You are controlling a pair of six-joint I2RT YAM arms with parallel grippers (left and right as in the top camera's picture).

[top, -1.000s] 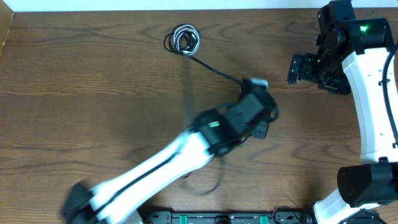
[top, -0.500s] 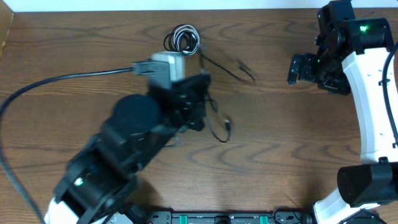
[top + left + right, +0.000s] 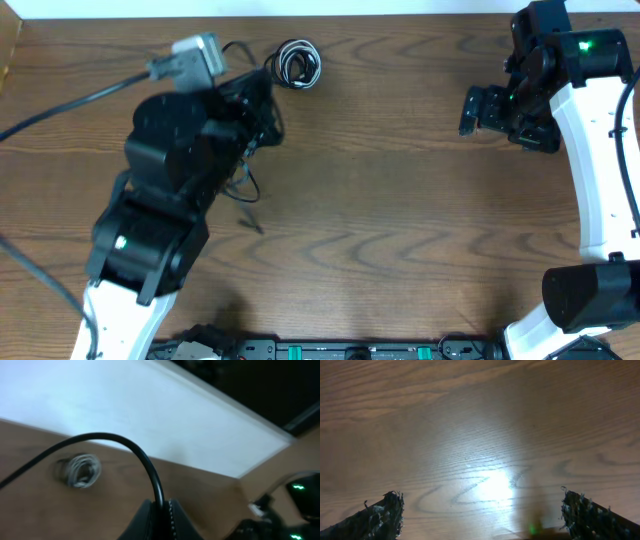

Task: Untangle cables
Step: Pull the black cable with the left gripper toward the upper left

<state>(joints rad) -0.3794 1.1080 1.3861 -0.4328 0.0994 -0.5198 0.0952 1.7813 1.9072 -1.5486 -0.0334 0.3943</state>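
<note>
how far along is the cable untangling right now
Early on. Done: one length of thin black cable trails loose below the left gripper. In hand: that gripper is shut on it. Left: the bundle is a tight coil of white and black strands together, and the right gripper is open off to the side, holding nothing.

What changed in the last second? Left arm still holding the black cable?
Yes. The left gripper, shut on the black cable, swept from mid-table left to beside the coiled bundle; the once-taut cable went slack. The bundle and the open right gripper stayed put.
</note>
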